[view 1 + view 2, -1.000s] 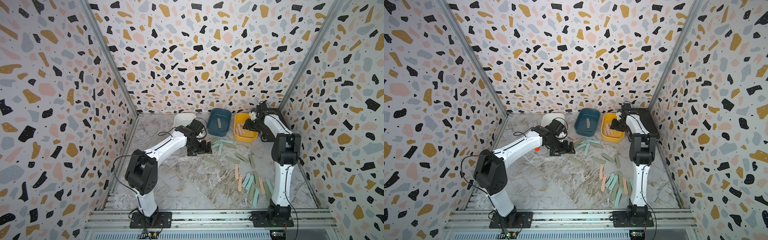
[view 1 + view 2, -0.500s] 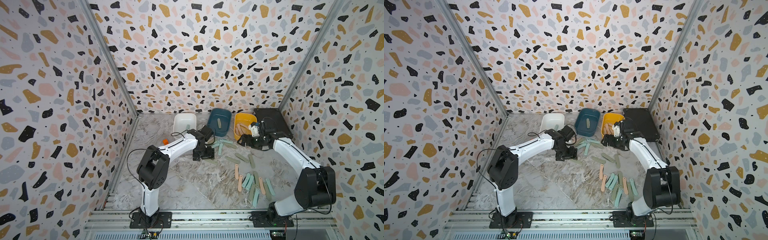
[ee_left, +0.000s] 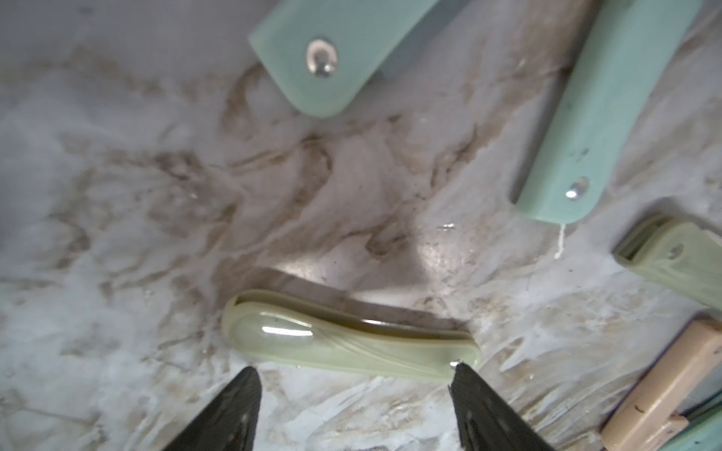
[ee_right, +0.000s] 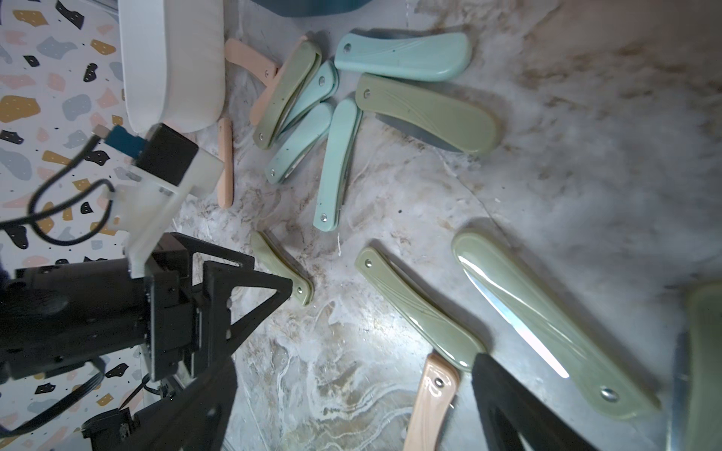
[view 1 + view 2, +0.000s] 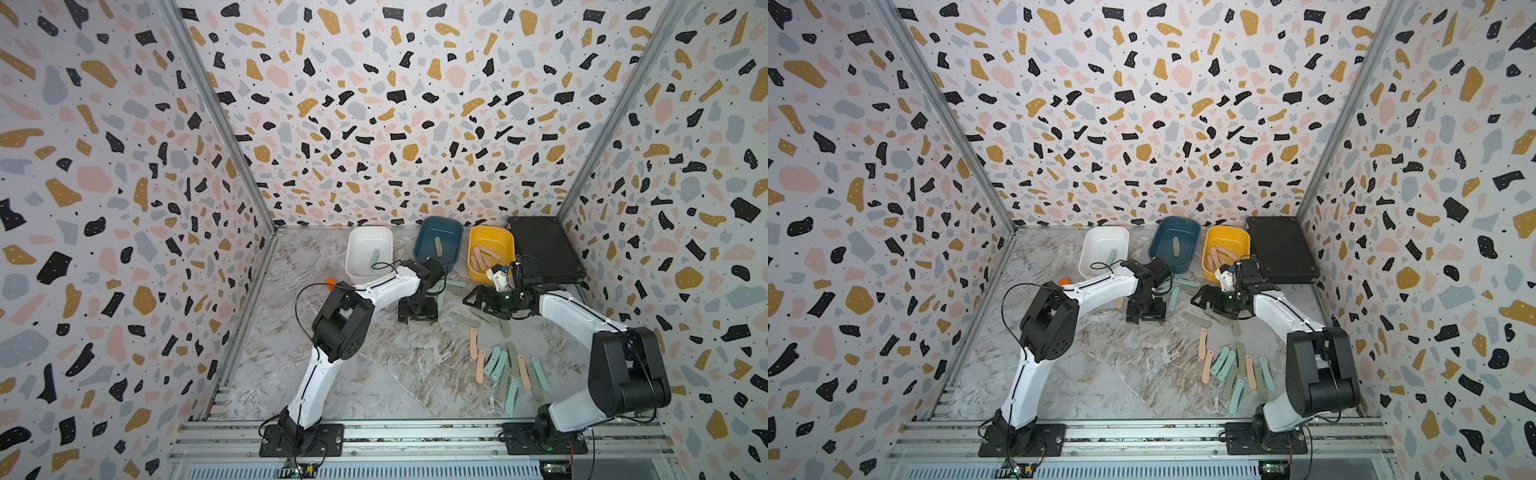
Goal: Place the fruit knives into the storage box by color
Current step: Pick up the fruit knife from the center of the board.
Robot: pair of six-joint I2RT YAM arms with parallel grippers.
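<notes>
**Both grippers low among the loose knives, jaws apart**

Bends the left arm [image 5: 386, 286] up from the near edge at a raised elbow and stretches it toward the far edge, with the left gripper [image 5: 417, 319] pointing straight down near the middle of the marble surface [image 5: 365, 378]. Shows those jaws apart in the left wrist view, with a sage green knife [image 3: 347, 343] lying flat and crosswise just ahead of the tips, unclamped. Brings the right arm [image 5: 573, 316] in low from the near right corner, with the right gripper [image 5: 473, 300] near the left one. Spreads these jaws wide too, gripping nothing.

Counts three tubs in a row along the far edge: white tub [image 5: 370, 240], teal tub [image 5: 440, 219], yellow tub [image 5: 490, 228]. Holds one mint-blue knife [image 5: 375, 257] in the white, a single sage knife [image 5: 437, 247] in the teal, and overlapping peach knives [image 5: 482, 259] in the yellow, number unclear.

Leaves a cluster of ten [image 5: 500, 365] toward the near right corner: three peach, four mint-blue, three sage. Adds a bunch of four mint-blue [image 4: 336, 164] in front of the teal tub, with further sage and peach ones around the grippers.

Fills the far right corner with a flat black case [image 5: 544, 249]; sets one orange block [image 5: 330, 283] beside the left arm.
</notes>
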